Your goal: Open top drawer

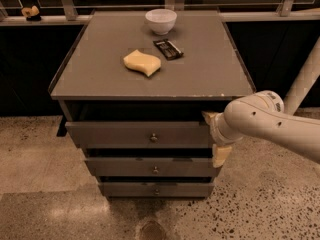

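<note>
The top drawer (pixel 125 134) is the widest grey front, with a small round metal knob (pixel 153 137) at its centre. It stands pulled out a little, with a dark gap under the cabinet top. My gripper (pixel 214 135) is at the right end of this drawer front, level with it and well right of the knob. The white forearm (pixel 270 121) comes in from the right and hides the drawer's right corner.
Two narrower grey drawers (pixel 155 167) sit below. On the cabinet top (pixel 200 74) lie a yellow sponge (pixel 142 62), a dark snack bar (pixel 168 48) and a white bowl (pixel 161 20). A white pillar (pixel 302 81) stands at the right. The floor is speckled stone.
</note>
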Tool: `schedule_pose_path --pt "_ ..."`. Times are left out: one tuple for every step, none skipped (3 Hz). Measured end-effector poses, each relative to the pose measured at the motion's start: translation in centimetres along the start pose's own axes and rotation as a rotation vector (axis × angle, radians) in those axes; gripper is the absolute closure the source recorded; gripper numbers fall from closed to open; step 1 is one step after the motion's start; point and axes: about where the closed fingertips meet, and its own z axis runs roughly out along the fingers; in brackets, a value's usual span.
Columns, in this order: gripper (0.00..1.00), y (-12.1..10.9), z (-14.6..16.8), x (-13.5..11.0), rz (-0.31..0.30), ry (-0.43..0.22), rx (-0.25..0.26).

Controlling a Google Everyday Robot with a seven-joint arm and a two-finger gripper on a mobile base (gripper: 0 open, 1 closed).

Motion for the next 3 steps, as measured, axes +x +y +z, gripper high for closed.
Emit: schedule_pose_path --pt "0.0 0.0 0.0 0.0 0.0 0.0 -0.001" --pt "0.0 -0.4 1.2 0.9 0.025 -0.058 0.013" --pt "0.0 0.1 3.3 2.5 0.058 -0.144 0.033"
